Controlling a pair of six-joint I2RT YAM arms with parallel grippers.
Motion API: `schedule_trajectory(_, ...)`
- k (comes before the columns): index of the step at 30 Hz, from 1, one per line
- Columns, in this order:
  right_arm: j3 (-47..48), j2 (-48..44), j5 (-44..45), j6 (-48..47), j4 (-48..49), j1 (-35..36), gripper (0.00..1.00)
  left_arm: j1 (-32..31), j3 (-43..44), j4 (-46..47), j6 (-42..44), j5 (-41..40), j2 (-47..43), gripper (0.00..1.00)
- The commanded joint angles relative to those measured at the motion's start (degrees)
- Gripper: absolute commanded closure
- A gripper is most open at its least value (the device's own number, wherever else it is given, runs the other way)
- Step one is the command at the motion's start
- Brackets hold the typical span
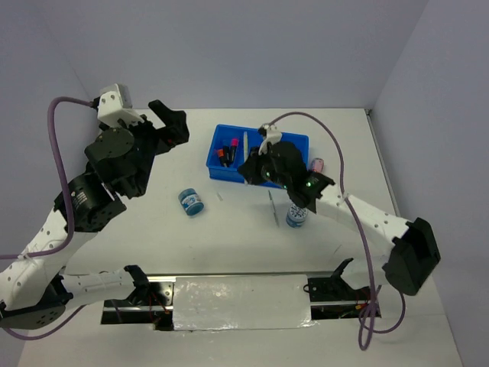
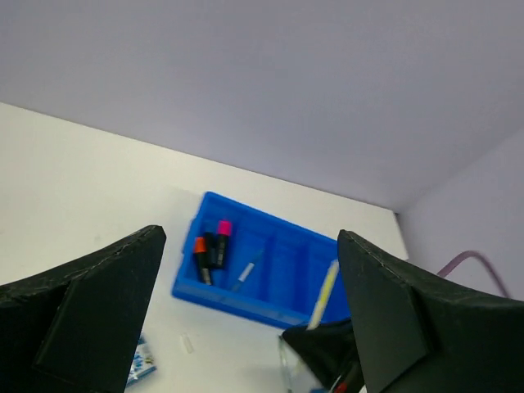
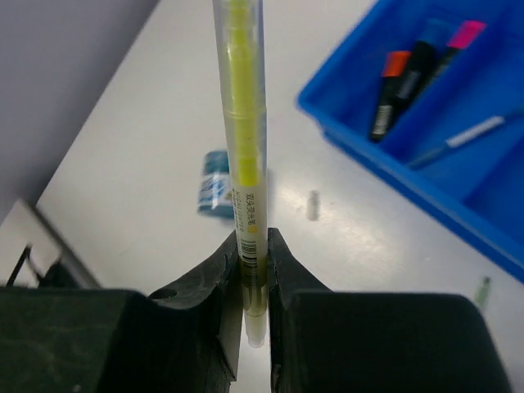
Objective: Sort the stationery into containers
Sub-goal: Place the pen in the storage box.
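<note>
Right wrist: pen [image 3: 243, 106] print illegible; roll [image 3: 216, 193] label blurred

place: robot lab cell
walls: plain lilac panels [image 1: 229, 46], 12 o'clock
bench: bare white table [image 1: 229, 237]
wiring: loose purple cable [image 1: 52, 130], 10 o'clock

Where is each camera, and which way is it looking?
Top external: above and behind the arms, looking down on the white table; the left arm and right arm show.
Left wrist: on the left arm, looking across the table at the blue tray; the open left fingers frame it.
Right wrist: on the right arm, looking down past the right fingers, shut on a yellow pen.
Shared: both wrist views show the tray's orange-capped highlighter.
</note>
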Motion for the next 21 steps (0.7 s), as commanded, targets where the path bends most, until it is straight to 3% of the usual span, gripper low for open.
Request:
schedule_trajectory(1, 10.8, 7.4, 7.4, 7.3, -6.1, -5.2, 1.0, 1.2, -4.2, -8.1, -1.0, -6.6, -2.0, 0.01)
schedule_trajectory(6, 25.3, 22.4, 13.7, 9.1, -15.4, -10.4, 1.0, 1.4, -17.5, -2.9, 2.5, 4.5, -8.0, 0.01)
schedule_trajectory(11, 36.2, 34.4, 14.3, 9.5, -17.9, -12.3, 0.97, 1.6, -24.0, -7.6, 0.8, 7.4, -9.1, 0.01)
schedule_trajectory(16, 43.4, 43.2, 13.5, 9.6, -21.1, -12.9, 0.93, 1.6, -27.6, -8.3, 1.9, 10.2, -11.5, 0.01)
schedule_trajectory(21, 42.7, 44.6, 13.1, 11.8, -20.8, -13.0, 0.88, 1.7, -29.3, -8.3, 1.9, 9.8, -12.4, 0.01)
